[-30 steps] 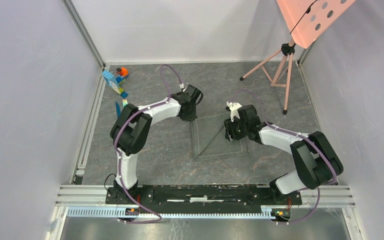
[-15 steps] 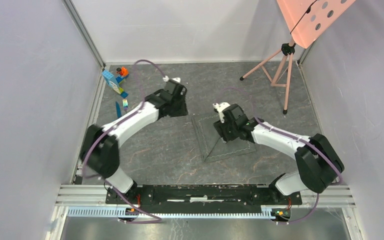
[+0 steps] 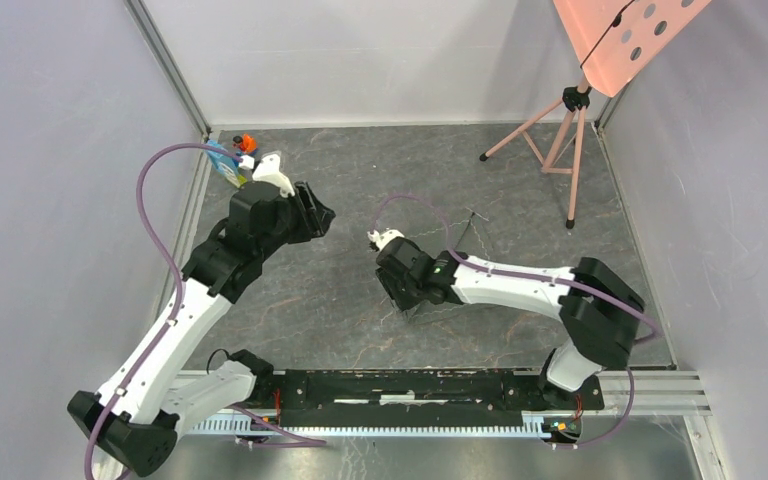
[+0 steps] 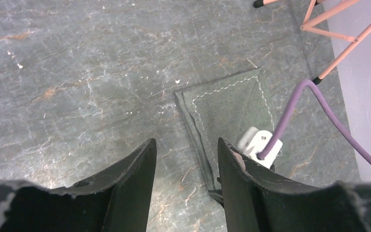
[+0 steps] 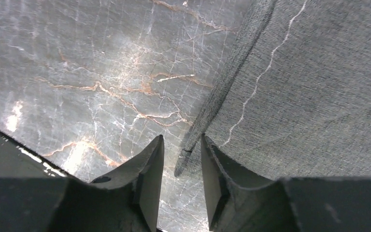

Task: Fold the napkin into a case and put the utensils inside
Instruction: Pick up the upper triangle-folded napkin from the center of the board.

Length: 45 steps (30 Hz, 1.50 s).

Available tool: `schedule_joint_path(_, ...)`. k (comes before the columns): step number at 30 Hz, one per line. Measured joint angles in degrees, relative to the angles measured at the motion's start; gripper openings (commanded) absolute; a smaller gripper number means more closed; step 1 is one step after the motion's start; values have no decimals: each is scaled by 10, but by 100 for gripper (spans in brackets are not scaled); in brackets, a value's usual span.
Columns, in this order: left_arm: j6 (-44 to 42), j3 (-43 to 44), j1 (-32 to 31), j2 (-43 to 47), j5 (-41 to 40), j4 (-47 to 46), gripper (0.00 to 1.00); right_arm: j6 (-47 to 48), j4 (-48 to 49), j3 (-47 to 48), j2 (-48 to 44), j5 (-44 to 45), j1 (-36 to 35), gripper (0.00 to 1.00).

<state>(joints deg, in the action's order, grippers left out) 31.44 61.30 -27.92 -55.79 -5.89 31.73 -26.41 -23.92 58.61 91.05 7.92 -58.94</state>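
The dark grey napkin (image 4: 227,101), folded with its pale stitched line showing, lies on the floor in the middle (image 3: 445,245), partly under my right arm. My right gripper (image 5: 182,137) sits low at the cloth's left edge (image 3: 400,298). A corner of the napkin (image 5: 309,96) lies between its fingers against the right one, and a gap of floor shows beside the left one. My left gripper (image 4: 186,141) is open and empty, raised well to the left of the napkin (image 3: 320,215). The utensils are hidden under my left arm.
Blue and orange toy blocks (image 3: 228,160) stand at the back left corner. A pink tripod (image 3: 560,140) carrying a perforated board stands at the back right. The enclosure's walls close in on both sides. The right arm's purple cable (image 4: 314,101) loops over the napkin.
My left gripper has let go, opened and swung left and up, away from the napkin. My right gripper slid left along the cloth to its left edge, and its jaws narrowed.
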Motion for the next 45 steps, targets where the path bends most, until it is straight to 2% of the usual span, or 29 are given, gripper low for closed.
schedule_joint_path(5, -3, -35, 3, 31, 3, 15, 57, -17, -27, 29, 51, 28, -15, 41)
schedule_joint_path(11, -3, -71, 5, 44, 21, 25, 57, -23, -50, 31, 55, 53, -18, 41)
schedule_joint_path(21, -3, -77, 5, 57, 35, 25, 57, -22, -49, 31, 79, 62, -21, 40)
schedule_joint_path(33, -3, -77, 5, 64, 34, 25, 57, 11, -21, 19, 98, 55, -21, 56)
schedule_joint_path(37, -3, -77, 5, 65, 34, 26, 58, 24, -10, 11, 97, 62, -26, 56)
schedule_joint_path(39, -3, -77, 5, 64, 34, 27, 57, 30, 3, 0, 91, 63, -26, 53)
schedule_joint_path(41, -3, -77, 5, 64, 34, 27, 58, 36, 20, -14, 82, 66, -26, 44)
schedule_joint_path(45, -3, -81, 5, 62, 35, 26, 58, 55, 61, -55, 57, 89, -27, 7)
